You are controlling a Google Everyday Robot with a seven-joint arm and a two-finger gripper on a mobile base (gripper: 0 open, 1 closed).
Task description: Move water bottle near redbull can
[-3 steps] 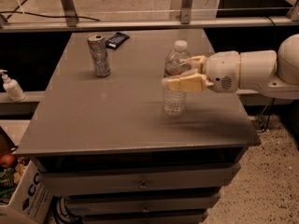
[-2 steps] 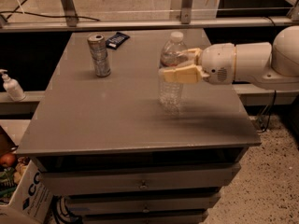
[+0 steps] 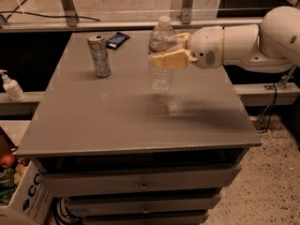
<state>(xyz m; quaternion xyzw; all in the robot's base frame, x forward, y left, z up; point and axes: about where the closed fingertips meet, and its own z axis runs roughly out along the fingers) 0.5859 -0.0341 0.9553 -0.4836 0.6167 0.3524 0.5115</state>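
Note:
The water bottle (image 3: 161,74), clear ribbed plastic with a white cap, hangs upright a little above the grey table top (image 3: 117,121), right of centre. My gripper (image 3: 168,53) comes in from the right on a white arm and is shut on the bottle's upper body, with one cream finger (image 3: 171,60) across its front. The redbull can (image 3: 99,55), slim and silver-grey, stands upright at the table's back left, well to the left of the bottle.
A flat dark blue packet (image 3: 117,40) lies behind the can near the back edge. A small white pump bottle (image 3: 11,86) stands on a ledge left of the table. A cardboard box (image 3: 18,191) sits on the floor at lower left. Drawers front the table.
My gripper has carried the water bottle up off the table and to the left, toward the redbull can. The can and packet have not moved.

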